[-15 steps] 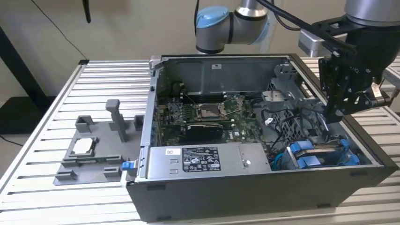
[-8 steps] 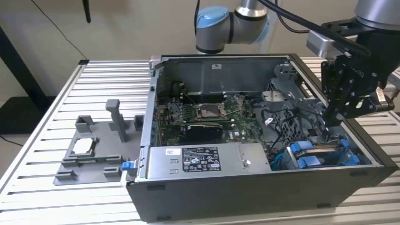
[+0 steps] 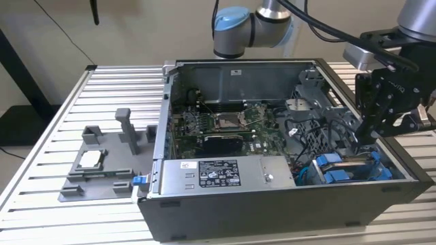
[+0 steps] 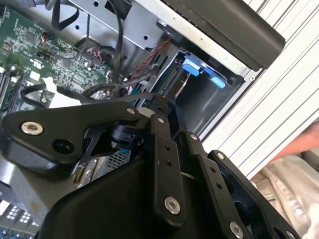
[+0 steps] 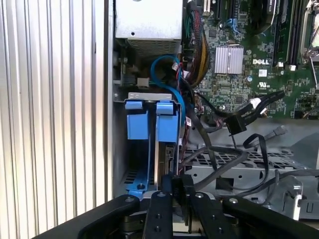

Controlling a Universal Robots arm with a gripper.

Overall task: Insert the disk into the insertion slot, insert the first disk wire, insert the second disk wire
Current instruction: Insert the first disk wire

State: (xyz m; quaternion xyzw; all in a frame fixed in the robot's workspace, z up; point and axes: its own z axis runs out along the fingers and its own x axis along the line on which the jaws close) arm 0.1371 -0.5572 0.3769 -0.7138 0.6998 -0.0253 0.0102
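Note:
The disk stands on edge in the insertion slot, its dark end showing below a bright blue carrier tab; a second blue tab sits beside it. My gripper is shut, its tips right at the disk's exposed end; contact cannot be told. In the exterior view the gripper hangs just over the blue carriers at the case's near corner on that view's right. The second wrist view shows the gripper near the blue tabs. A loose black wire plug lies apart from the disk.
Black cables and a blue cable crowd the bay's side. The grey labelled power-supply box fills the case's near side, with the motherboard behind. A grey fixture stands on the slatted table at the exterior view's left.

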